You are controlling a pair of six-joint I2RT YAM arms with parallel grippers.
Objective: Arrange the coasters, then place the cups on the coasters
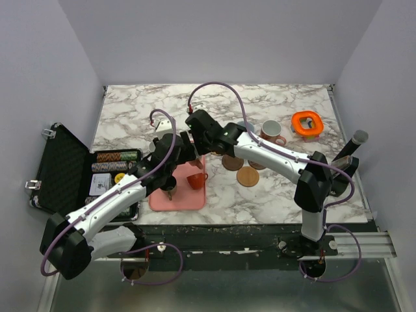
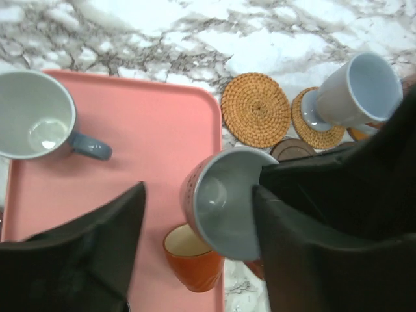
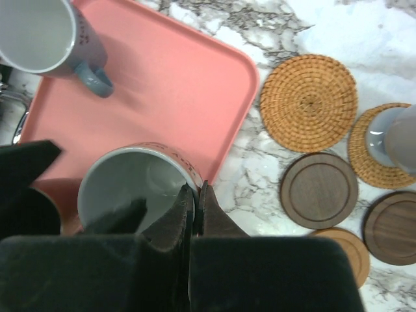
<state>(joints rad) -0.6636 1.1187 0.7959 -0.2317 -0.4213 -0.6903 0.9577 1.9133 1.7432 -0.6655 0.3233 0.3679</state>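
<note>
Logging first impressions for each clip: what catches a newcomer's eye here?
Over the tray, the right pincer pinches a pink cup by its rim, with the left pincer open around it. Right of the tray, a blue cup stands on a woven coaster.

No word, brand or number can be read anywhere. The held cup (image 3: 123, 179), over the pink tray (image 3: 162, 84), bears small dark marks under its rim, too blurred to read. So does the farther cup (image 3: 39, 29) at the tray's far left corner. Left of the tray, a white card (image 1: 99, 185) in the black case (image 1: 58, 169) shows print too small to read.
</note>
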